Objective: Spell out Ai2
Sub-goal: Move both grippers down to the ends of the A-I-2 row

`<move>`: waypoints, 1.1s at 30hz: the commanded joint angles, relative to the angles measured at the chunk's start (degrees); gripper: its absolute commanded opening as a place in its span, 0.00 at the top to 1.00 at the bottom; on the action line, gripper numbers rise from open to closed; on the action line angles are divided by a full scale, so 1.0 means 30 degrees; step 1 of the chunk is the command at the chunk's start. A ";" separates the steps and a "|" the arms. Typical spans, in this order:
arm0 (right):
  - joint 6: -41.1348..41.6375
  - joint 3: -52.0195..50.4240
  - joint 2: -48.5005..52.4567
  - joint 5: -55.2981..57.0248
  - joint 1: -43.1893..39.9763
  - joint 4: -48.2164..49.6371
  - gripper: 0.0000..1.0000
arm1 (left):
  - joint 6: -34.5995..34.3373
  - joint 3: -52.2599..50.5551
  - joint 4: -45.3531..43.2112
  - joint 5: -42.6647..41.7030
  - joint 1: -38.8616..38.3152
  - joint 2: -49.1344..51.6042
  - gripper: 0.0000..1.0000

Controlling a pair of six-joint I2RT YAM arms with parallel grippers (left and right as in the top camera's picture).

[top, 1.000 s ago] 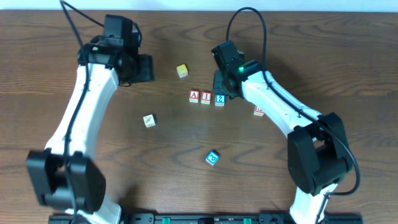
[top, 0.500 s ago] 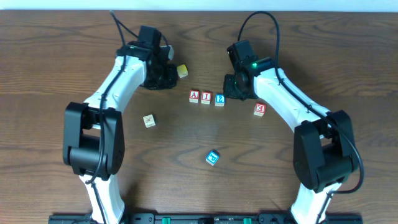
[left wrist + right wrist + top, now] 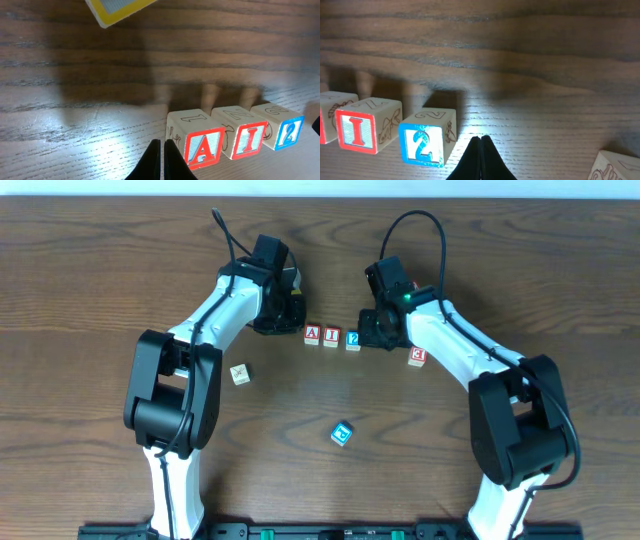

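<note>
— How is the row laid, and which way is it pointed?
— Three cubes are set in one line on the brown wooden table (image 3: 80, 300), toward its far middle: a wooden cube with a red A (image 3: 313, 334), a wooden cube with a red I (image 3: 331, 336) and a wooden cube with a blue 2 (image 3: 352, 339). The long axis of the line is run left to right across the overhead view, dipped slightly at the 2 end. The printed faces are turned toward both wrist cameras and are read upright, A first. The cubes are packed close side by side; whether they touch cannot be told
— How are the arms posed?
— Both are arched inward from the near edge, elbows thrown outward, so that the row is bracketed. The left gripper (image 3: 162, 160) is held low just beside the outer corner of the A cube. The right gripper (image 3: 480, 157) is held low just beside the outer side of the 2 cube
— And the jaws?
— On each gripper the fingers are pressed together, with nothing held between them. Contact with the table cannot be told
— What else is seen?
— A yellow-edged cube (image 3: 117, 10) is seen beyond the row in the left wrist view. A wooden cube with a red 3 (image 3: 417, 356) is found right of the row, near the right arm. A blue cube (image 3: 342, 433) and a pale cube with a dark mark (image 3: 239, 374) are left nearer the arm bases, well apart from the line
</note>
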State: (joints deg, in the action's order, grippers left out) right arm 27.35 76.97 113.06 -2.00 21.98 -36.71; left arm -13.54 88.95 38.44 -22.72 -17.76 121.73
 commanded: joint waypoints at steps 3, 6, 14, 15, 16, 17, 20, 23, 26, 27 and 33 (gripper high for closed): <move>-0.0284 -0.0393 0.0182 -0.0364 0.0080 0.0707 0.99 | -0.0372 0.0117 -0.0066 0.0940 -0.0168 0.0255 0.94; -0.0284 -0.0459 0.0219 -0.0495 0.0087 0.0896 0.98 | -0.0379 0.0117 -0.0226 0.1013 -0.0284 0.0262 0.94; -0.0284 -0.0459 0.0823 -0.0852 0.0401 0.0962 0.99 | -0.0517 0.0117 -0.0270 0.1931 -0.0787 0.0262 0.94; -0.0284 -0.0459 0.0823 -0.0852 0.0444 0.1049 0.99 | -0.0510 0.0117 -0.0270 0.1938 -0.0838 0.0262 0.94; -0.0284 -0.0459 0.0823 -0.0852 0.0459 0.1064 0.99 | -0.0510 0.0117 -0.0270 0.1953 -0.0845 0.0262 0.94; -0.0284 -0.0459 0.0823 -0.0860 0.0452 0.1042 0.99 | -0.0554 0.0117 -0.0262 0.2047 -0.0845 0.0262 0.94; -0.0284 -0.0459 0.0823 -0.0852 0.0466 0.1064 0.99 | -0.0634 0.0117 -0.0189 0.2222 -0.0845 0.0262 0.94; -0.0291 -0.0459 0.0823 -0.0860 0.0488 0.1100 0.99 | -0.0627 0.0109 -0.0168 0.2295 -0.0845 0.0262 0.94; -0.0291 -0.0459 0.0823 -0.0860 0.0568 0.1100 0.99 | -0.0612 0.0058 -0.0138 0.2732 -0.0845 0.0262 0.94; -0.0291 -0.0459 0.0823 -0.0860 0.0583 0.1115 0.99 | -0.0554 0.0036 -0.0073 0.2776 -0.0845 0.0262 0.94; -0.0291 -0.0459 0.0823 -0.0852 0.0656 0.1115 0.98 | -0.0554 -0.0175 0.0109 0.2769 -0.0845 0.0262 0.94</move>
State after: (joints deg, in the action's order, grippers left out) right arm 27.35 75.92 114.91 -4.36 23.27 -33.43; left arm -15.03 88.95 38.46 -15.64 -20.36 121.73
